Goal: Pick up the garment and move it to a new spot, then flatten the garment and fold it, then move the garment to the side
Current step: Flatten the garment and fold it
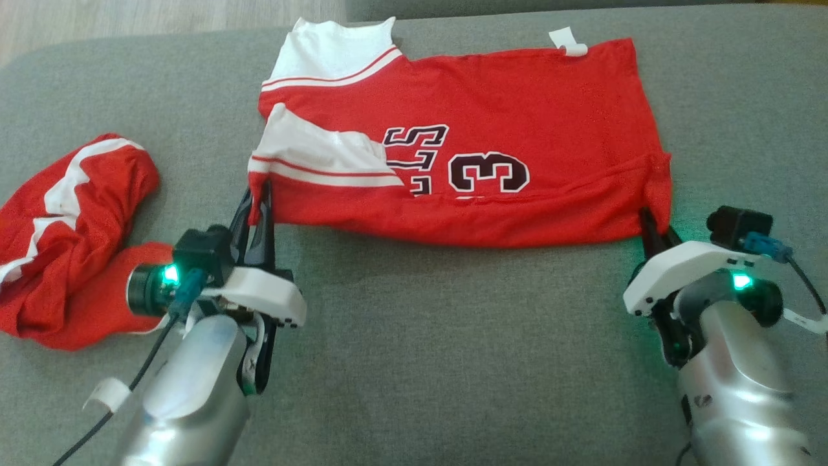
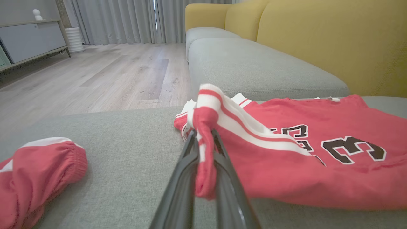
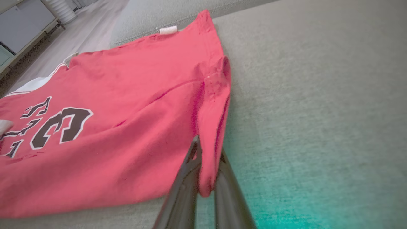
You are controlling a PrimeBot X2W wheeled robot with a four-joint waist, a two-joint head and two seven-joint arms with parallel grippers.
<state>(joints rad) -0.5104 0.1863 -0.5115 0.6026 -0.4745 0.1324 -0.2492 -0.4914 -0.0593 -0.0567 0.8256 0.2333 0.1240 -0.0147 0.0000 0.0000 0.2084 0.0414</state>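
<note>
The garment (image 1: 517, 116) is a red jersey with white striped shoulders and a dark "3", lying spread on the grey cushion. My left gripper (image 1: 257, 194) is shut on its near left corner, a red and white striped edge bunched between the fingers (image 2: 205, 136). My right gripper (image 1: 650, 220) is shut on the near right corner, where a fold of red cloth (image 3: 208, 171) is pinched between the two dark fingers. Both corners are lifted slightly off the cushion.
A second red and white garment (image 1: 65, 239) lies crumpled at the left of the cushion (image 1: 453, 336). A yellow sofa back (image 2: 334, 41) rises behind, and wooden floor (image 2: 95, 70) lies past the cushion's left edge.
</note>
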